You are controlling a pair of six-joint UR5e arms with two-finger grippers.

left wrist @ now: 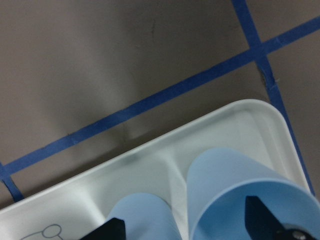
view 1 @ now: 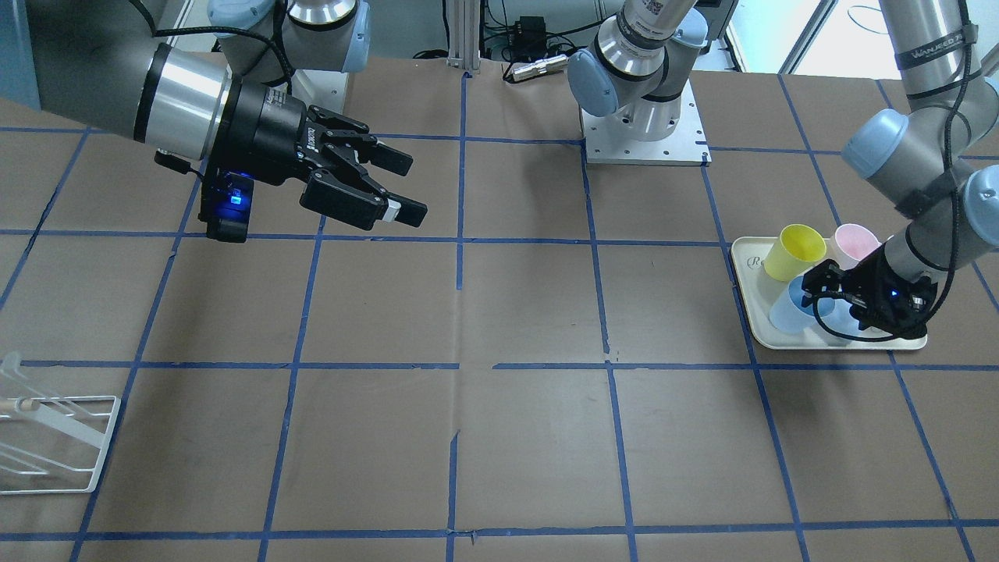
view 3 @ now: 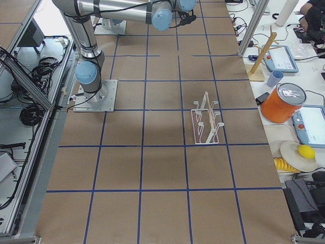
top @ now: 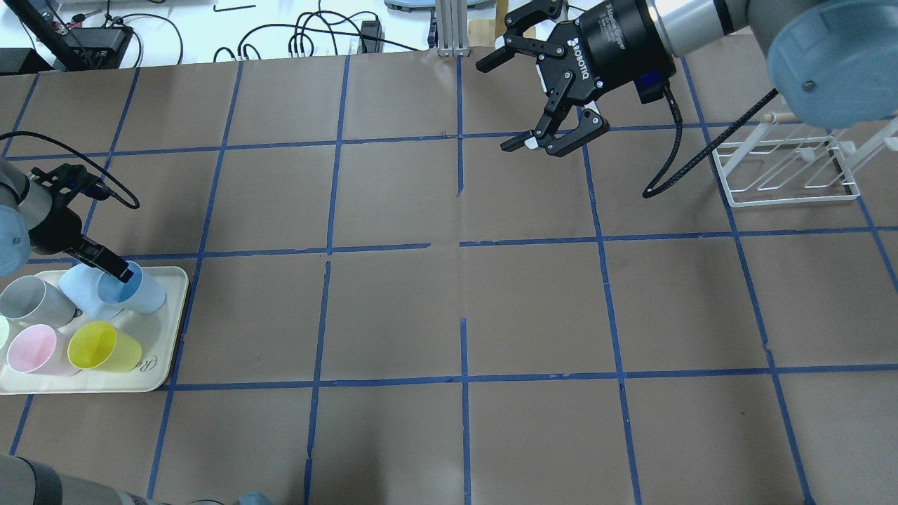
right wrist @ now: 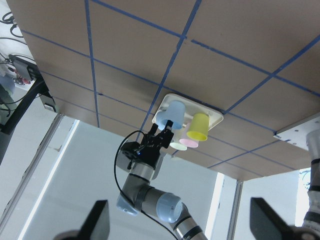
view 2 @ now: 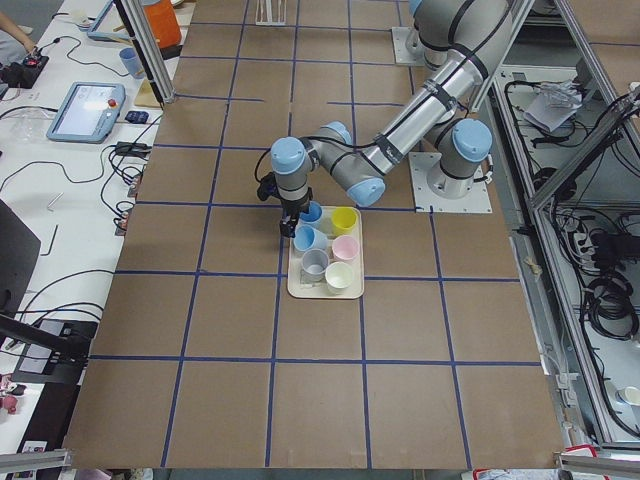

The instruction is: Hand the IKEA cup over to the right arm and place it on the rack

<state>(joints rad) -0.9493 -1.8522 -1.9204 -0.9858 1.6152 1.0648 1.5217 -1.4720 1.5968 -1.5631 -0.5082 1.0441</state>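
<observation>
Two pale blue IKEA cups lie side by side on a cream tray [top: 172, 322] at the table's left. My left gripper [top: 105, 270] is open and low over them. One finger [left wrist: 262, 217] is above the mouth of the nearer-to-centre blue cup [top: 144, 296], the other finger [left wrist: 107, 230] is outside its wall, over the second blue cup [top: 76, 286]. The same cup shows in the front view [view 1: 788, 312]. My right gripper [top: 504, 104] is open and empty, held high over the far middle of the table. The white wire rack [top: 786, 172] stands at the far right.
The tray also holds a yellow cup [top: 105, 347], a pink cup [top: 31, 348] and a grey cup [top: 31, 300]. A black cable [top: 673, 151] hangs from the right wrist near the rack. Brown paper with blue tape lines covers the table.
</observation>
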